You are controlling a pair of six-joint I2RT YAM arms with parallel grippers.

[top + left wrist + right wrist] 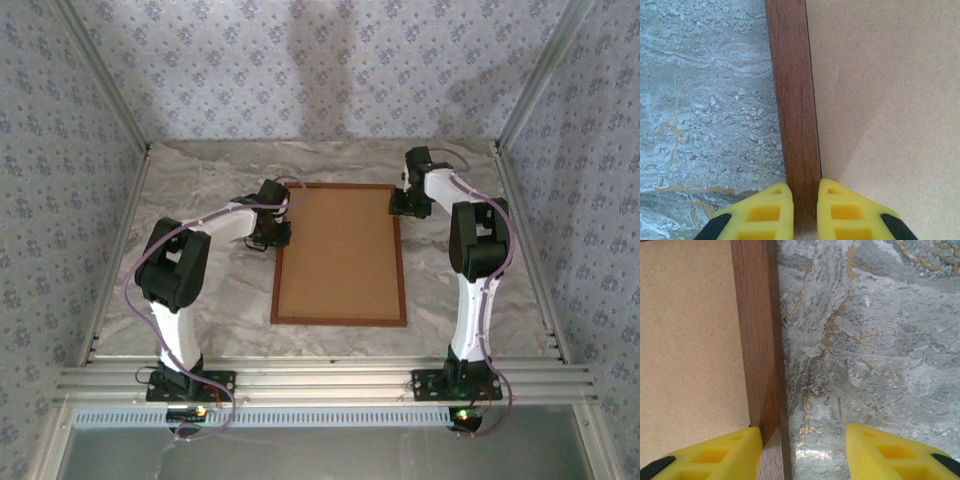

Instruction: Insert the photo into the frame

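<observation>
The frame (pixel 340 322), thin dark reddish-brown wood, lies flat in the middle of the table with a plain brown backing board (pixel 342 250) filling it. The photo is hidden or out of view. My left gripper (pixel 279 231) is on the frame's left rail near the far corner. In the left wrist view its yellow fingers (pixel 774 212) press both sides of the rail (pixel 792 100), so this gripper (pixel 805 212) is shut on it. My right gripper (pixel 400 204) stands open at the right rail (pixel 757 340); one finger (pixel 720 455) is over the board, the other over bare table, gripper (pixel 802 440).
The marble-patterned tabletop (pixel 200 290) surrounds the frame. Patterned walls enclose the left, back and right sides. An aluminium rail (pixel 330 378) runs along the near edge by the arm bases.
</observation>
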